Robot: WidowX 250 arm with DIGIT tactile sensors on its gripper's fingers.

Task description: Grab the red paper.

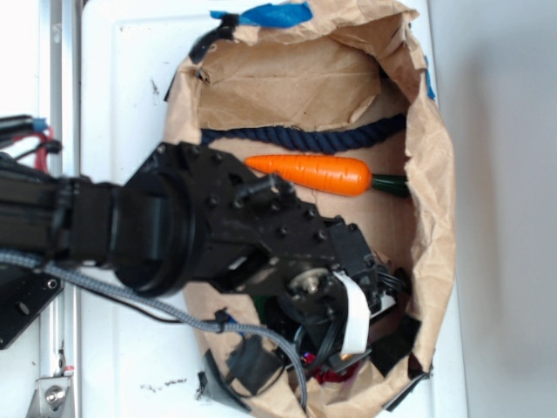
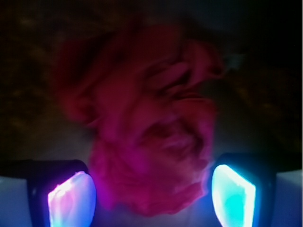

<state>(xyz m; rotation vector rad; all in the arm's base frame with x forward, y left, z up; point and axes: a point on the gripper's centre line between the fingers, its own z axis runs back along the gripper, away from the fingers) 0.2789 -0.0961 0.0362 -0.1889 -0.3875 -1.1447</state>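
Observation:
The red paper (image 2: 151, 127) is a crumpled red wad that fills the wrist view. Its lower part sits between my two lit fingers (image 2: 73, 201). My gripper (image 2: 152, 177) is open around it; the left pad is at the paper's edge and a thin gap shows by the right pad. In the exterior view my gripper (image 1: 341, 348) reaches down into the near end of the brown paper bag (image 1: 435, 174). Only a small patch of the red paper (image 1: 325, 376) shows under the arm.
An orange carrot (image 1: 309, 174) with a green stem lies across the middle of the bag. A dark blue rope (image 1: 296, 138) lies just beyond it. Blue tape (image 1: 274, 13) holds the bag's far end. The bag's walls stand close around my gripper.

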